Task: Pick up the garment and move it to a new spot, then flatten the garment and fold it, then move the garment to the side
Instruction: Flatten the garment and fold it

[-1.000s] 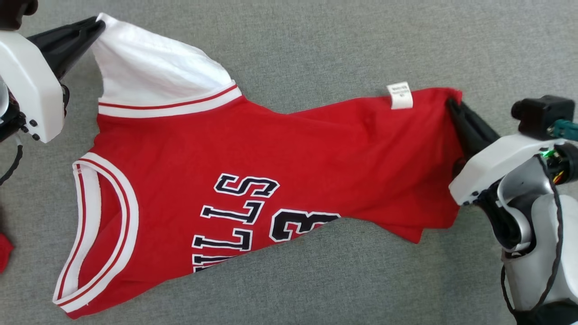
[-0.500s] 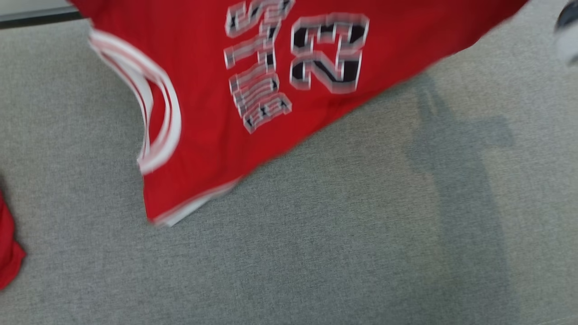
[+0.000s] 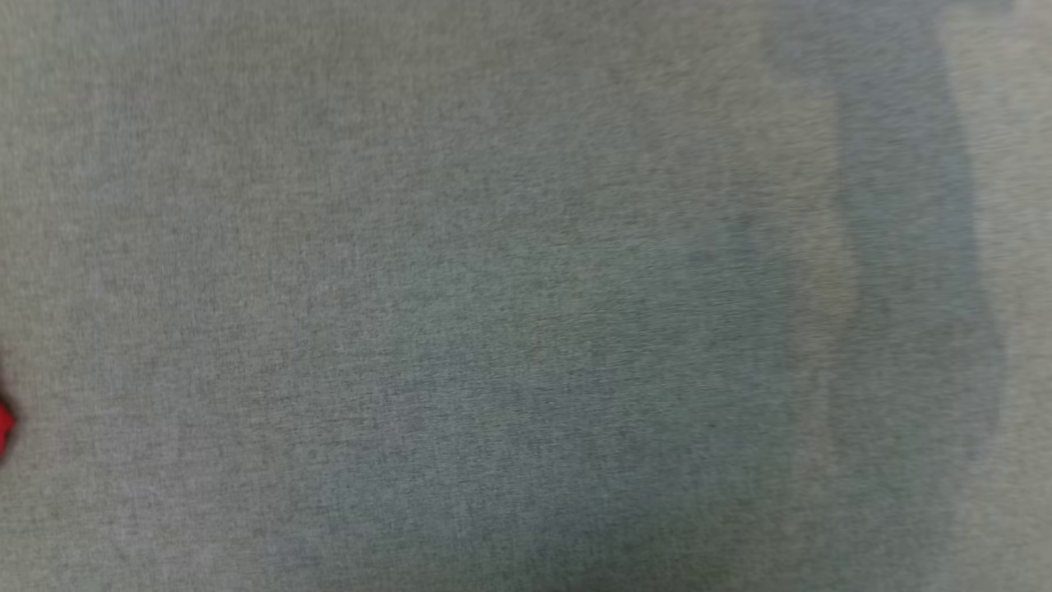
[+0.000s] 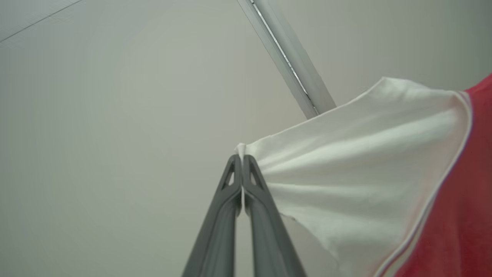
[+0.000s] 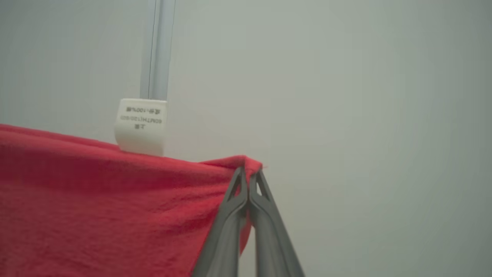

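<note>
Head view: blurred grey counter (image 3: 526, 296) with a soft shadow (image 3: 904, 247) across it and a red scrap (image 3: 5, 423) of cloth lying on it; what the scrap belongs to cannot be told. Left wrist view: left pincer (image 4: 242, 157) clamped shut on the tip of the garment's (image 4: 465, 215) white sleeve (image 4: 346, 173), cloth fanning taut from the grip toward the red body; pale wall (image 4: 115, 134) and a rail (image 4: 288, 61) behind the garment, so it is judged lifted off the counter. Right wrist view: right pincer (image 5: 249, 173) closed on the garment's red hem corner, care label (image 5: 141, 127) standing up from the hem edge near the grip. Judgement: gripping opposite ends keeps the garment spread while it is carried, so it can be laid down flat at the new spot; flattening and folding not yet done.
</note>
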